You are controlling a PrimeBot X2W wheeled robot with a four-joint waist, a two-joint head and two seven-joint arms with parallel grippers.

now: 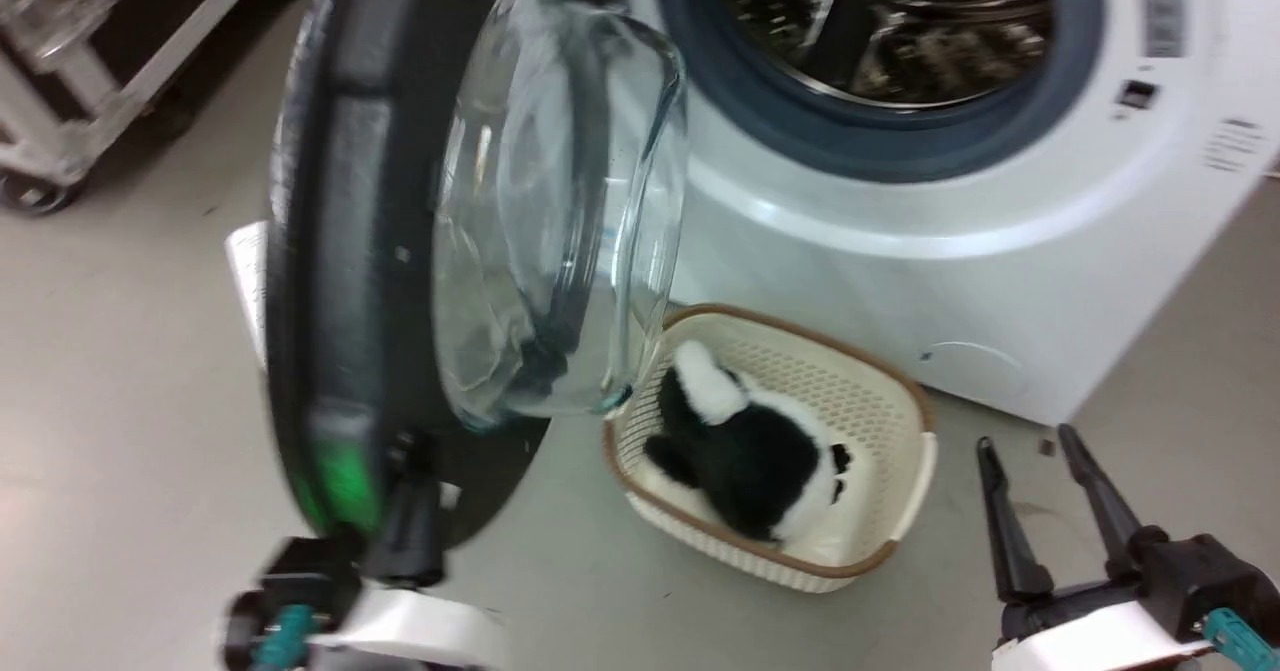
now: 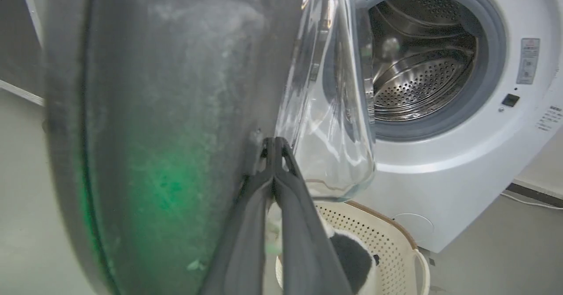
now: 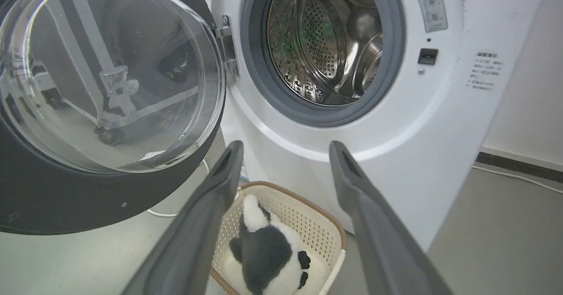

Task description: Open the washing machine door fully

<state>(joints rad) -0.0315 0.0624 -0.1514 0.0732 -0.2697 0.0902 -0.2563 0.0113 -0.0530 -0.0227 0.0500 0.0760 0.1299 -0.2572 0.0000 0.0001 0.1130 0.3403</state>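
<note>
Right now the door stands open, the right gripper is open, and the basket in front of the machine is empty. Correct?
Not quite. The basket is not empty: a black and white plush toy lies in it, as the right wrist view shows. The rest holds: the door stands open and the right gripper is open.

L end effector (image 2: pixel 275 143) pinched closed; R end effector (image 1: pixel 1027 439) spread wide.

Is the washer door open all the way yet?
Not quite. Done: the washing machine door stands clear of the drum. In hand: the left gripper, fingers shut, touches the door's inner side; the right gripper is open. Left: swinging it farther back.
</note>
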